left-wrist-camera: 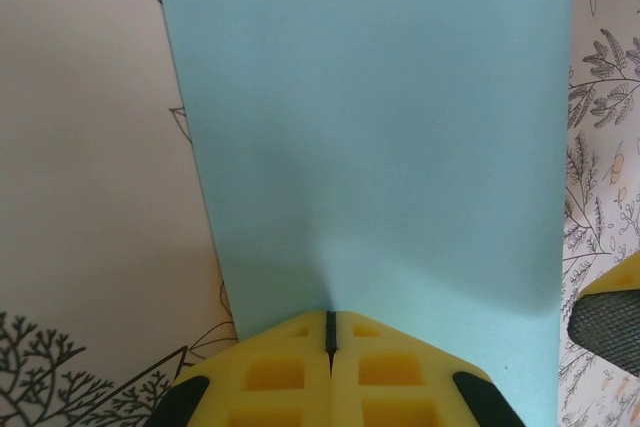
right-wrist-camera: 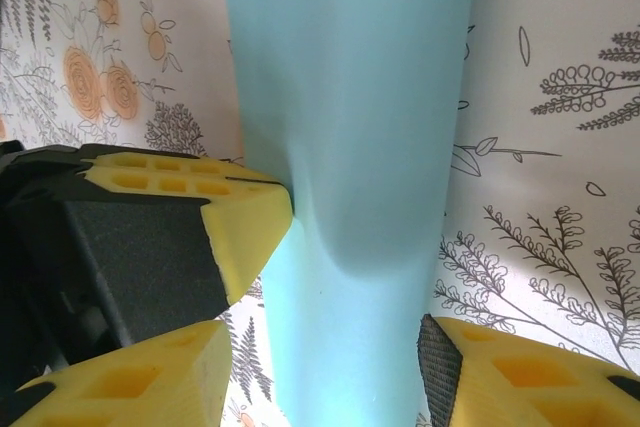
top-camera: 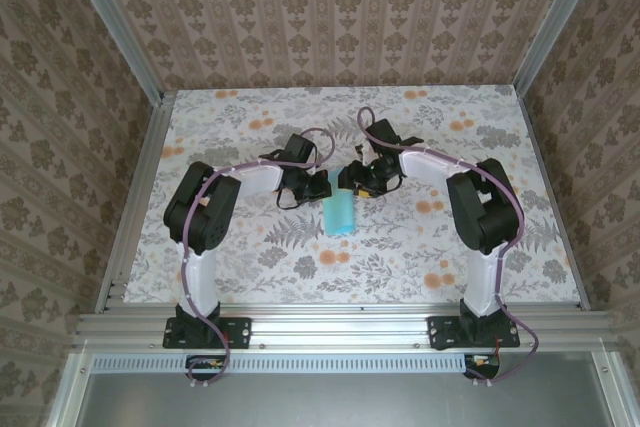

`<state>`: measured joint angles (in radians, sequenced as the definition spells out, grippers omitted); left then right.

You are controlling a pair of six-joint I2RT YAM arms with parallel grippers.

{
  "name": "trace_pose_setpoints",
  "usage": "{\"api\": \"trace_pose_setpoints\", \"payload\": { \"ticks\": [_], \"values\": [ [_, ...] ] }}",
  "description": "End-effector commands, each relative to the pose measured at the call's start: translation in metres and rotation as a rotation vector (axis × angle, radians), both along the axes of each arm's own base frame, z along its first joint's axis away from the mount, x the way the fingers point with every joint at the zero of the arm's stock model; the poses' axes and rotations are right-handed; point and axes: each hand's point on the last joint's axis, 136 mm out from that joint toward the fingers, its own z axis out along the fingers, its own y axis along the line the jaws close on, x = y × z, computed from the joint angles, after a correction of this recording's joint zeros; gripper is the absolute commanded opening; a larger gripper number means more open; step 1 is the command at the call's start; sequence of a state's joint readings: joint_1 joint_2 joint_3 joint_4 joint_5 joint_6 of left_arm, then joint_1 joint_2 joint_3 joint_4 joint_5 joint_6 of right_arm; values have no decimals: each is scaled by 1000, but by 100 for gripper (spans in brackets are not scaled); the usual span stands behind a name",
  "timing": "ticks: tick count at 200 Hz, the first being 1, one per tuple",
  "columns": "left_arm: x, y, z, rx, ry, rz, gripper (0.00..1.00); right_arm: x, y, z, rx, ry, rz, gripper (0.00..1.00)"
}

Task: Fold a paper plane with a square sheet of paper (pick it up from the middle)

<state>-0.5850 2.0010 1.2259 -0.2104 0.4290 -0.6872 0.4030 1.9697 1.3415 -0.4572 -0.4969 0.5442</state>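
Floral counter (top-camera: 420,247) carries all.
Left arm (top-camera: 205,212), right arm (top-camera: 485,207): both reach inward to counter centre.
Square sheet of paper (top-camera: 340,213): turquoise, at counter centre between the two claws; bowed, not flat.
Left claw (left-wrist-camera: 330,332): jaws together, clamped on sheet's near edge.
Right claw (right-wrist-camera: 330,387): jaws apart, straddling sheet, one finger each side. Cannot tell whether they touch paper.

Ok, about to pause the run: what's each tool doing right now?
Left tool: closed on the paper.
Right tool: open, paper between its fingers, no grip.
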Motion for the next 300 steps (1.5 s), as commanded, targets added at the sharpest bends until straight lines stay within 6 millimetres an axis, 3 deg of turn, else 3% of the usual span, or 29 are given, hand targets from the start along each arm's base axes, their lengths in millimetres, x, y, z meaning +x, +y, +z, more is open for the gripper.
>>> {"api": "trace_pose_setpoints", "payload": {
  "ticks": [1,122,155,204,241,300],
  "values": [
    [-13,8,-20,77,53,-18,3,-10,0,-13,-26,63,40,55],
    [-5,-1,-6,61,31,-27,7,-10,6,-28,-18,107,76,50],
    [-1,-3,-1,54,20,-29,8,-12,5,-32,-27,117,82,44],
    [18,-12,33,-75,-34,3,22,-14,-3,-41,-73,127,73,34],
    [32,3,48,-124,-76,79,29,-16,-10,-49,-110,140,63,33],
    [36,47,55,-87,-118,184,32,-18,-17,-54,-139,145,77,32]
  ]
}}
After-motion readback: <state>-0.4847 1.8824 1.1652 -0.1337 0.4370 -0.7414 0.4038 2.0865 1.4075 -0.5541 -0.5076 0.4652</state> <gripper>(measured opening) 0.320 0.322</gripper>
